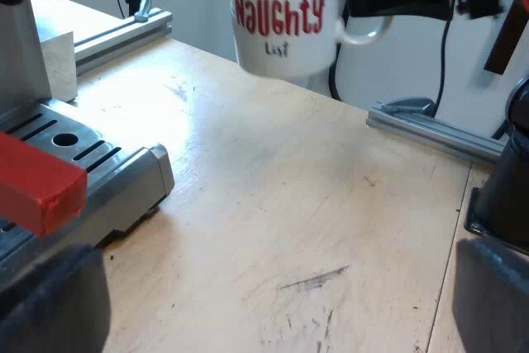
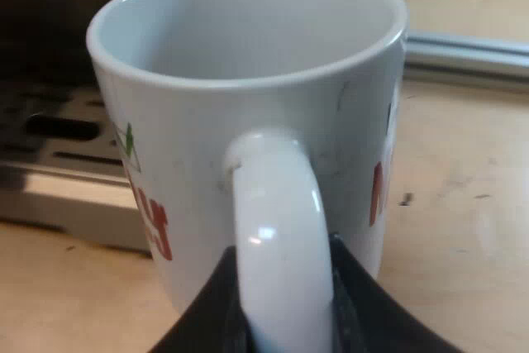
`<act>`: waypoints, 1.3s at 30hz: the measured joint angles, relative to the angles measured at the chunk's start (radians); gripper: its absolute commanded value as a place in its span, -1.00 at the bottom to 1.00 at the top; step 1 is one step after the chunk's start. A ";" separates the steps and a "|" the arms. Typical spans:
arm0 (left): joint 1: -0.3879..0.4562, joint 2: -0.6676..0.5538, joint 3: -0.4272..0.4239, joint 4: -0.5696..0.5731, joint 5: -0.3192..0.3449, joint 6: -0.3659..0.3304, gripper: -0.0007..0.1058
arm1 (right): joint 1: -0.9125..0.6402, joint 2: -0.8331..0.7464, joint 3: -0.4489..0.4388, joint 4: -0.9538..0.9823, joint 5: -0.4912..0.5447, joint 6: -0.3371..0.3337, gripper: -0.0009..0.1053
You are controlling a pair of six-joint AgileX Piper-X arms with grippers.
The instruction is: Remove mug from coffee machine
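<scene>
Aloft above the tabletop [image 1: 273, 204], mug [image 1: 281, 14] hangs clear of the machine's drip tray [image 1: 124, 167] and the holder's red end [image 1: 37, 183], right pincer [image 2: 281, 307] clenched on its handle; left pincer [image 1: 273, 307] released, fingers apart, holding nothing.

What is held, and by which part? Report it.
The right end effector holds the white ceramic mug with red lettering by its looped handle. The left end effector is open, holding nothing.
</scene>
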 measured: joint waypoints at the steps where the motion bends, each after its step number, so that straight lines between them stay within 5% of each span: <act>1: 0.000 0.000 0.000 0.000 0.000 0.000 0.62 | 0.000 0.000 0.014 -0.018 0.031 0.000 -0.98; 22: 0.000 0.000 0.000 0.000 0.000 -0.001 0.62 | 0.000 0.004 0.328 -0.516 0.168 0.000 -0.98; 39: 0.000 0.000 0.000 0.000 0.000 -0.001 0.62 | 0.000 0.271 0.411 -0.770 0.215 0.000 -0.98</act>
